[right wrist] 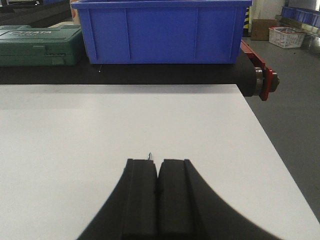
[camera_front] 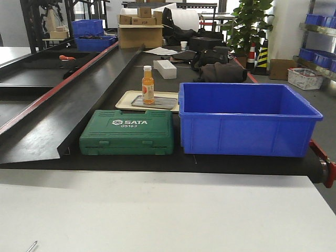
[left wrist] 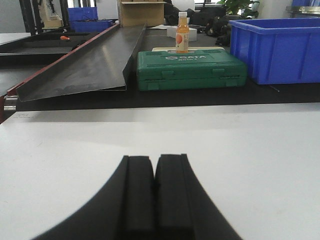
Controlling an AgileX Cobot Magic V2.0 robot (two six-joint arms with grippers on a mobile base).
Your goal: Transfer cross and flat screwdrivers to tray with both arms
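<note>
Only slivers of the screwdrivers show. A thin silver shaft end (camera_front: 32, 245) lies on the white table (camera_front: 157, 210) at the front view's bottom left. Another silver tip (right wrist: 149, 156) pokes out just past the fingers of my right gripper (right wrist: 158, 162); that tip sits above the left finger, not in the gap. The handles are hidden. Both jaws of the right gripper are pressed together. My left gripper (left wrist: 153, 159) is shut too, low over bare table with nothing in it. The grey metal tray (camera_front: 163, 103) rests on a cream tray (camera_front: 125, 100) on the black belt, far from both grippers.
An orange bottle (camera_front: 148, 84) stands on the grey tray. A green SATA tool case (camera_front: 127, 132) and a deep blue crate (camera_front: 244, 118) sit at the belt's front edge, between the table and the tray. A black sloped ramp (camera_front: 79, 100) runs along the left.
</note>
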